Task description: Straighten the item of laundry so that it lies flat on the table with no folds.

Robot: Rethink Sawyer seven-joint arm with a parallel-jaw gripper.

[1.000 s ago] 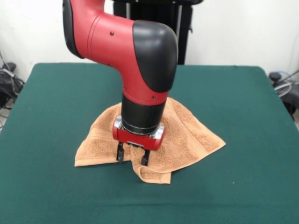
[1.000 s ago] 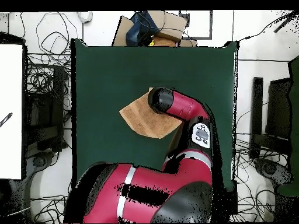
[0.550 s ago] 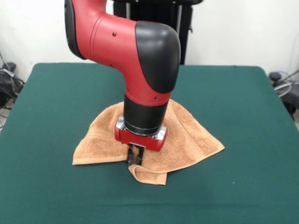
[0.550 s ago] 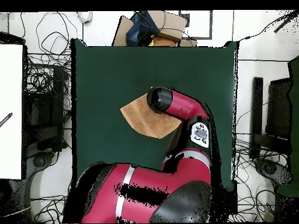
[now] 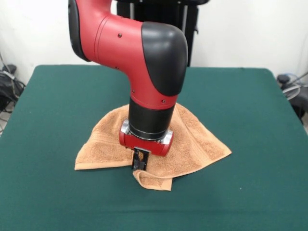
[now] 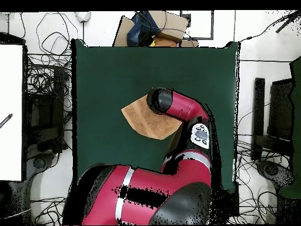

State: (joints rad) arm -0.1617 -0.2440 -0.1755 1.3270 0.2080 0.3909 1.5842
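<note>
The item of laundry (image 5: 192, 139), an orange-tan terry towel, lies rumpled in the middle of the green table (image 5: 57, 101), with a folded flap curling at its near edge. My gripper (image 5: 139, 162) points straight down over that near edge, shut on a fold of the towel just above the curled flap. In the overhead view the towel (image 6: 141, 118) shows as a tan patch partly hidden under my arm (image 6: 176, 106), and the gripper itself is covered by the arm.
Green cloth surrounds the towel on all sides. Cables and equipment (image 6: 47, 88) lie off the table's left and right edges, and cardboard boxes (image 6: 153, 26) sit beyond its top edge in the overhead view.
The fingers, open a second ago astride the towel's near edge, have closed on a fold. The arm shifted slightly right in the front view and the towel's near flap drew in a little.
</note>
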